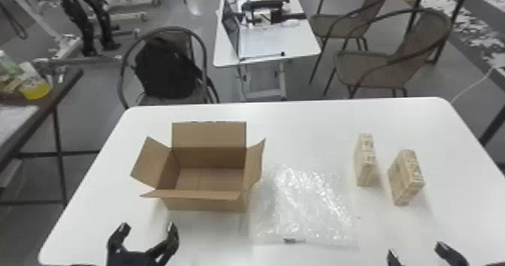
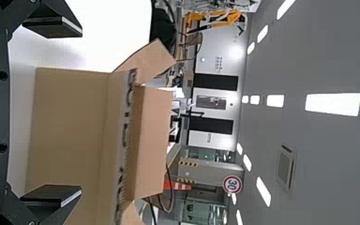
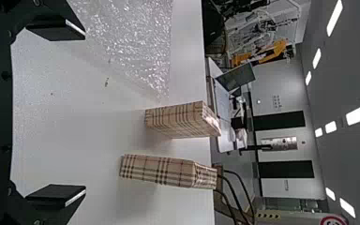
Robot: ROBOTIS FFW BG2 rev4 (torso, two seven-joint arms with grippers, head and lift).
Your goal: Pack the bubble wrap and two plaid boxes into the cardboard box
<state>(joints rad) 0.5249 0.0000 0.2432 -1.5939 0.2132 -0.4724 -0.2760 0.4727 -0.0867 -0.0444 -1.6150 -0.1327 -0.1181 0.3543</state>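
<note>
L gripper (image 1: 147,227) is hanging in front of box, fingers open | cardboard box (image 1: 206,204) is standing on white table (image 1: 304,122), flaps spread | bubble wrap (image 1: 306,205) is lying just R of it | 1st plaid box (image 1: 365,162), 2nd plaid box (image 1: 406,177) are standing apart, R of wrap | R gripper (image 1: 417,249) is hanging nearer cam., fingers open

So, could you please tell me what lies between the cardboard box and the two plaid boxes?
The bubble wrap lies there, spread on the white table between the cardboard box and the two plaid boxes, as the head view shows.
</note>
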